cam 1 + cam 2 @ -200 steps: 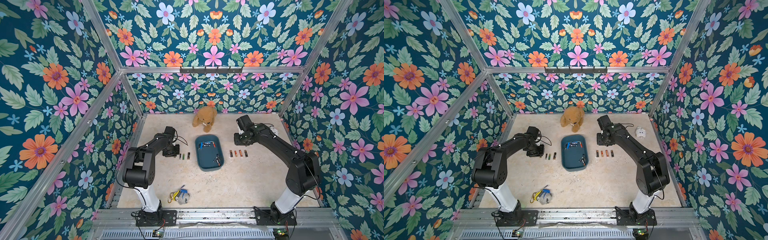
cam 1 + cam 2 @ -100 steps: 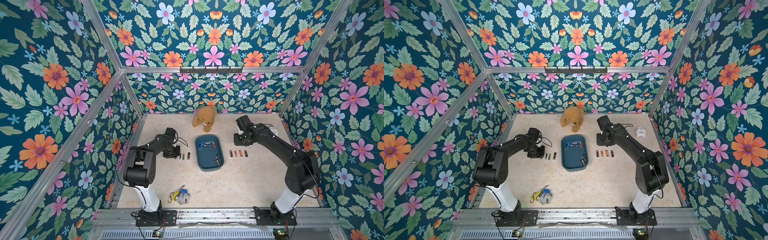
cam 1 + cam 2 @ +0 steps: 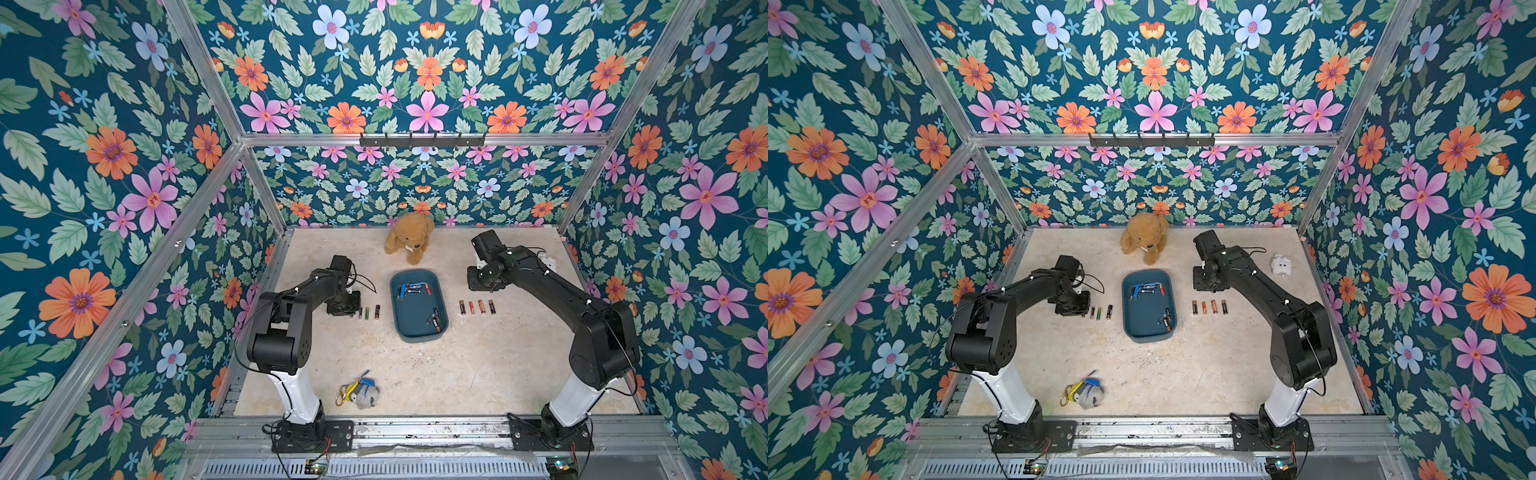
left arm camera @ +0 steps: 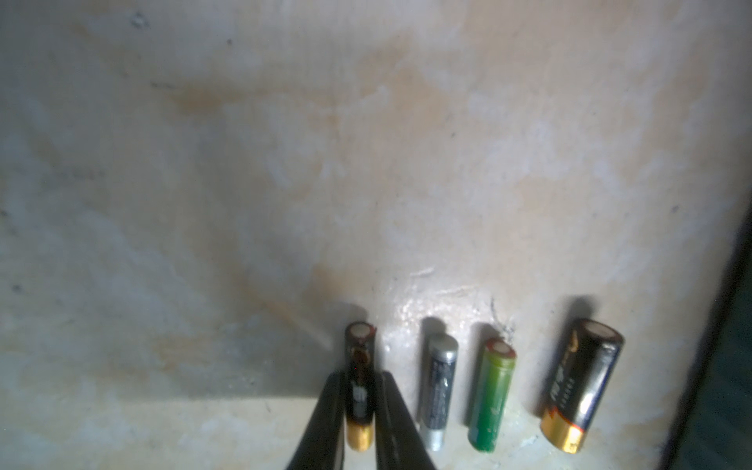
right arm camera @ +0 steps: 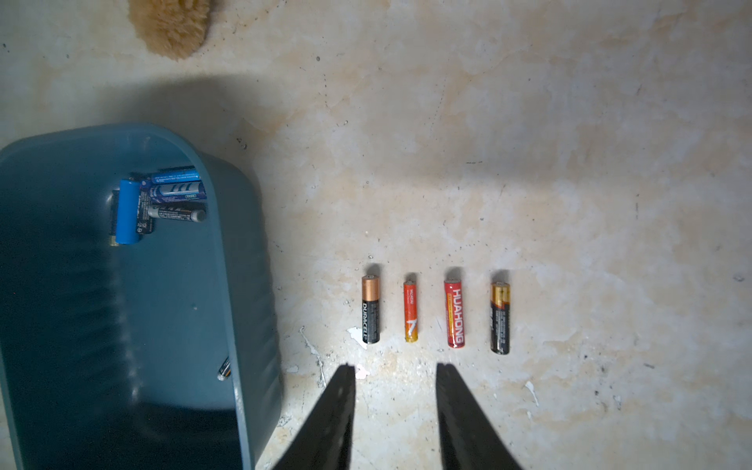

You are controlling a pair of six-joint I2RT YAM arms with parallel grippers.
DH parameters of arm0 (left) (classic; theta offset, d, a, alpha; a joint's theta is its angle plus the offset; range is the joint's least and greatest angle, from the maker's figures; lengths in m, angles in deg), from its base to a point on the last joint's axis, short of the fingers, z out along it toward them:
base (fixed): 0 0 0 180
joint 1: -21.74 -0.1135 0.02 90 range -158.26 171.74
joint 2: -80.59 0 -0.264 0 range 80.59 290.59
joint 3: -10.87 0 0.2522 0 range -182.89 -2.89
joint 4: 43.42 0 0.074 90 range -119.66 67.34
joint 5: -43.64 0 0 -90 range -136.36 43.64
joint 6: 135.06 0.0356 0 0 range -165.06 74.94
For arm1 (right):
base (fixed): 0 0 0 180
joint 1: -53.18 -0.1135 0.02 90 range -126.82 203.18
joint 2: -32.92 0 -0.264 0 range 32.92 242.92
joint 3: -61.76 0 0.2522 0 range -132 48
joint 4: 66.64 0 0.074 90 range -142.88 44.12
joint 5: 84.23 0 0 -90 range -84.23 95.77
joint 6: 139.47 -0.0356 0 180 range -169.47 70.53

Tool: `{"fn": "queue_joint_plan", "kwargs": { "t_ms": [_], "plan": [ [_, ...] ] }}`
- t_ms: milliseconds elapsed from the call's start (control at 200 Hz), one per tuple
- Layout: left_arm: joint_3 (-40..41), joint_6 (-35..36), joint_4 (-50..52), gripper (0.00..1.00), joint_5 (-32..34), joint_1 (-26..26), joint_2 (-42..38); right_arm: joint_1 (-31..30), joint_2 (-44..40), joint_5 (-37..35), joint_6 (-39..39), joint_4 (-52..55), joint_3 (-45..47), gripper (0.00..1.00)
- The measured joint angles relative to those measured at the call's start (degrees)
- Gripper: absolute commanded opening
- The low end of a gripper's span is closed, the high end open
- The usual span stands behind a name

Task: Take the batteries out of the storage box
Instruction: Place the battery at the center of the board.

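Observation:
The dark teal storage box (image 3: 415, 328) lies mid-table, also in the right wrist view (image 5: 175, 309). It holds a cluster of mostly blue batteries (image 3: 411, 288) at its far end and a few dark ones (image 3: 434, 321) near its front right corner. My left gripper (image 4: 360, 376) is low over the table left of the box, shut on a black battery with a gold end (image 4: 360, 354). Beside that lie a grey (image 4: 439, 386), a green (image 4: 492, 390) and a thicker black battery (image 4: 582, 382). My right gripper (image 5: 392, 370) hangs open and holds nothing, short of a row of several batteries (image 5: 411, 311) right of the box.
A brown teddy bear (image 3: 409, 243) sits behind the box. A keychain bundle with a yellow carabiner (image 3: 359, 392) lies near the front edge. A small white toy (image 3: 1281, 265) rests at the back right. Flowered walls close in three sides.
The left gripper has dipped slightly toward the table at the end of its battery row. The right arm has stayed still.

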Motion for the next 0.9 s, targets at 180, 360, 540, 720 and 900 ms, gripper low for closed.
{"fn": "queue_joint_plan", "kwargs": {
  "t_ms": [180,360,540,720,900],
  "plan": [
    [-0.15,-0.02,0.13,0.24,0.07,0.00,-0.13,0.00,0.00,-0.33,0.00,0.09,-0.11,0.39],
    [-1.46,-0.07,0.74,0.29,0.07,0.00,-0.46,0.00,0.00,-0.37,0.00,0.17,-0.17,0.39],
    [-2.91,-0.98,1.22,0.34,0.04,0.00,-2.60,-0.87,0.00,-0.76,-0.44,0.55,-1.68,0.40],
    [-6.54,-2.21,1.73,0.37,0.07,0.00,-4.61,-4.72,2.12,-1.25,-3.54,1.95,-7.32,0.39],
    [-8.28,-2.40,3.06,0.39,0.02,0.00,-5.03,-9.88,6.21,-2.62,-10.86,3.10,-12.81,0.39]
  ]
}}
